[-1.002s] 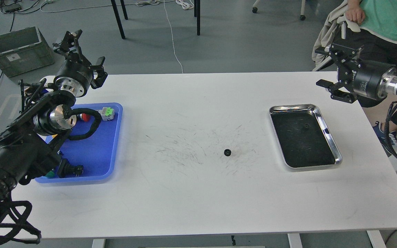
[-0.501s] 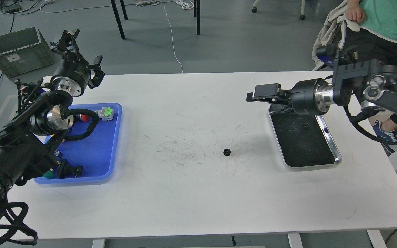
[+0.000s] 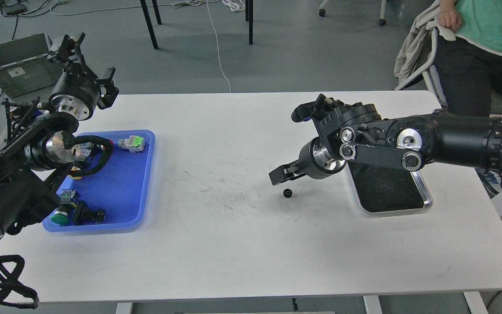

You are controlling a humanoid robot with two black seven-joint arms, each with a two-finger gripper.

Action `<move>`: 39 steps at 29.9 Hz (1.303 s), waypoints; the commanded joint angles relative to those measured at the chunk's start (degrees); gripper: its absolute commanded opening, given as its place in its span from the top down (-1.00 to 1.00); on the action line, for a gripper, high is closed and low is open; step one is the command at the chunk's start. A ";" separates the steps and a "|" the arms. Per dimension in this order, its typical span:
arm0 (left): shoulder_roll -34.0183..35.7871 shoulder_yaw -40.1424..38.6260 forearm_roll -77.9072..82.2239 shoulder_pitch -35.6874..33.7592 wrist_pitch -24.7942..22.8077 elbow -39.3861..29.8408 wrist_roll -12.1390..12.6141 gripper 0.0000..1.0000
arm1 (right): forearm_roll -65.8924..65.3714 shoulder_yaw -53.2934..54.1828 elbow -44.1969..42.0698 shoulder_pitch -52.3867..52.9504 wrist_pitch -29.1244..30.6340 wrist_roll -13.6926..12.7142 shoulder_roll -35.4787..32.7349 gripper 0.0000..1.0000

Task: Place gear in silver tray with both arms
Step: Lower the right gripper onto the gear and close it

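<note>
Nearest, inside the blue tray at its front edge, lie a green-capped button (image 3: 60, 218) and a black part (image 3: 87, 214). The small black gear (image 3: 287, 193) lies flat on the scuffed middle of the surface, apart from both trays. The right tool (image 3: 282, 173) hangs just above and slightly left of the gear, not touching it; its fingers (image 3: 277, 175) show as one dark block from this angle (so I cannot tell how wide they stand), and nothing is seen in its grip. The right arm (image 3: 408, 144) reaches in from the right across the silver tray (image 3: 423, 196), hiding the tray's far half. Toward the blue tray's back sits a grey connector with a green top (image 3: 132, 143). Farther back, the left tool (image 3: 86, 61) is raised beyond the surface's far left corner, its claws spread apart and empty. On the floor behind it stands a grey crate (image 3: 13, 63); a seated person (image 3: 477, 30) is at far right.
</note>
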 commanded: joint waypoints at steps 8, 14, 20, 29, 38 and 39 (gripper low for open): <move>1.06 -0.09 -0.02 -0.09 -0.01 -0.08 -0.79 -0.95 | 0.00 -1.61 -5.30 -2.41 0.02 0.07 5.65 -0.95; 1.50 -0.18 -0.02 -0.18 -0.01 -0.17 -0.79 -0.95 | 0.00 -3.54 -6.35 -3.46 0.02 0.07 7.15 -0.91; 1.85 -0.09 -0.02 -0.18 -0.01 -0.26 -1.23 -0.95 | 0.00 -3.89 -6.88 -3.64 0.02 -0.01 8.47 -0.87; 2.03 -0.09 -0.02 -0.09 -0.01 -0.26 -1.67 -0.95 | -2.01 -4.07 -8.81 -4.61 0.02 0.07 9.00 -0.36; 2.03 -0.09 -0.02 -0.09 -0.01 -0.26 -1.67 -0.95 | -3.25 -3.98 -9.60 -4.78 0.02 0.16 9.00 0.61; 2.03 -0.09 -0.10 -0.09 -0.01 -0.26 -1.67 -0.95 | -3.25 -3.98 -9.69 -4.78 0.02 0.16 9.00 0.81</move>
